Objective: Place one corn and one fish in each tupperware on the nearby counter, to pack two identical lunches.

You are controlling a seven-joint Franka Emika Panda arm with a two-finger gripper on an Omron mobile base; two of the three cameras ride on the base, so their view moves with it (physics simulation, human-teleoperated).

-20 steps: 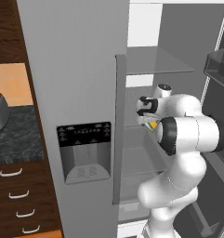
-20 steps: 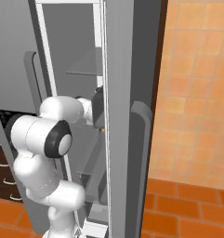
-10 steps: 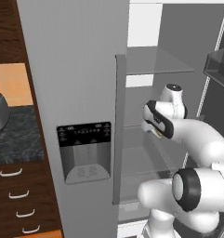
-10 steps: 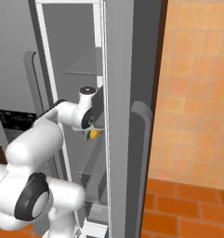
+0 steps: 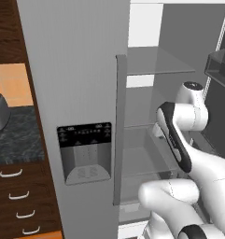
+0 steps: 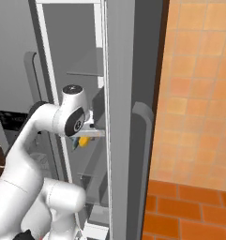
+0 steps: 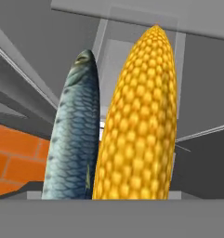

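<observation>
My tool (image 6: 84,138) is inside the open fridge (image 5: 81,70), beside its door (image 6: 126,93), and it grips a corn (image 7: 136,121) and a fish (image 7: 74,139) together, side by side and touching (the jaws stand wide around both). The counter (image 5: 16,137) is at the far left.

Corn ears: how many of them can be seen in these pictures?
1. The corn ear stands against the fish in the hand view, at the claw by the open fridge. Others may be hidden.
</observation>
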